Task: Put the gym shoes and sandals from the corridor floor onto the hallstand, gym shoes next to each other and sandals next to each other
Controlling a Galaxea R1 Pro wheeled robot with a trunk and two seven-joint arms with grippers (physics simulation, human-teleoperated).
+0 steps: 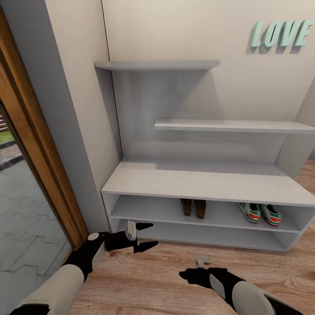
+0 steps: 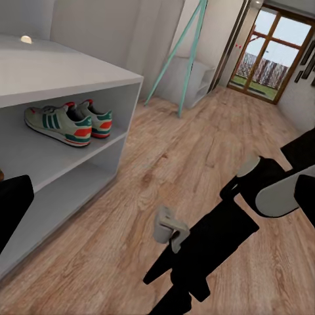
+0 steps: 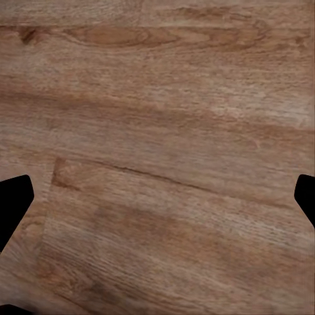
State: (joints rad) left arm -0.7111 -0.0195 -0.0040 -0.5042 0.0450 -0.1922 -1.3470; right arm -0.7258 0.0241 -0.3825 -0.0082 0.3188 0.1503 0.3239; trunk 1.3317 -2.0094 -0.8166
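4 shoes stand on the upper of the 2 open tiers of the hallstand [image 1: 197, 181], none of them on the corridor floor [image 1: 166, 280]. The 2 sandals [image 1: 194, 207] sit side by side near the middle of that tier, heels toward the camera, touching or nearly so. The 2 gym shoes [image 1: 260, 213] sit side by side further toward the robot's right, near the end wall of the unit; the left wrist view shows them close together, cream with green stripes and red-orange patches [image 2: 68, 121]. The 2 pairs are well apart from each other. The lower tier is bare where it shows.

Above the unit, 2 stepped wall shelves [image 1: 227, 125] climb toward the left, and teal LOVE letters [image 1: 280, 35] hang on the wall at upper right.

The left gripper [image 1: 148, 236] hovers low in front of the hallstand's left end, its fingers apart and holding nothing. The right gripper [image 1: 189, 275] hangs over the floor further back; in the right wrist view its finger tips sit at opposite edges above bare planks, spread wide and holding nothing.

A glazed door with a wooden frame [image 1: 39, 175] stands at the far left.
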